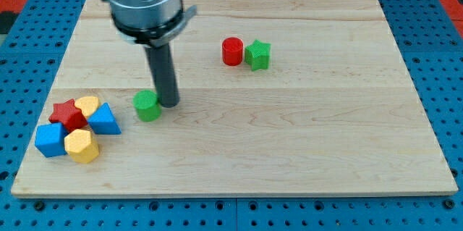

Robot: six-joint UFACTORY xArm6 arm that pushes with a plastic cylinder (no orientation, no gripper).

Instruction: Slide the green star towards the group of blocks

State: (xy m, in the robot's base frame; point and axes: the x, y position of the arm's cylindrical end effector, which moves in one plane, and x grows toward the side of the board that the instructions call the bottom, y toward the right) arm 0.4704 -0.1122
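No jaws are fitted to this arm, so nothing is held and nothing can be opened or closed. Only my tip, the bottom end of a dark rod, is used for pushing.

The green star is taken as the landmark. My tip is seen well apart from the green star, toward the view's left and a little toward the view's bottom. A green cylinder is seen just beside my tip, on the side away from the star; it cannot be told whether they touch.

A red cylinder is found right against the green star, on the star's left in the view. The two look to be touching.

Far from the star, toward the view's bottom left, the group is found: a red star, a yellow heart-like block, a blue block with a pointed top, a blue cube and a yellow six-sided block. All rest on the wooden table.

The green star is judged to be small, light and hard. It should slide easily on the smooth wood. It cannot be picked up, only pushed. Because of its points, it may be turned or slipped past if it is hit off-center. It is best pushed from its right side in the view, in the middle. The red cylinder sits in the way, so it may be pushed along too.
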